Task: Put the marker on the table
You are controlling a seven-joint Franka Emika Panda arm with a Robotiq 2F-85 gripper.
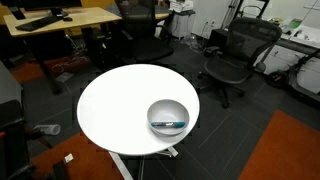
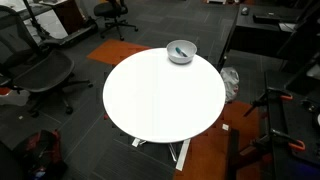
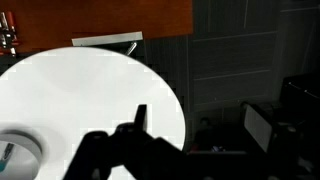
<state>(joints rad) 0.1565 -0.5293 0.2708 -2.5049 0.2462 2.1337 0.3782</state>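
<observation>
The round silvery-grey bowl (image 1: 168, 114) stands near the edge of the round white table (image 1: 115, 105), as both exterior views show (image 2: 181, 51) (image 2: 160, 95). The slim dark marker with a teal section (image 1: 170, 124) lies inside the bowl (image 2: 180, 54). In the wrist view the bowl (image 3: 20, 148) is at the lower left with the marker's end (image 3: 8, 153) just showing. My gripper (image 3: 200, 125) is open and empty, high above the table edge (image 3: 90, 90), well off to the side of the bowl. The arm shows at the right edge of the second exterior view.
Black office chairs (image 1: 235, 55) (image 2: 35, 70) stand around the table. Wooden desks (image 1: 60, 18) (image 3: 100, 20) are at the back. Orange carpet (image 1: 290, 150) and a dark cabinet (image 2: 260, 35) lie beside the table.
</observation>
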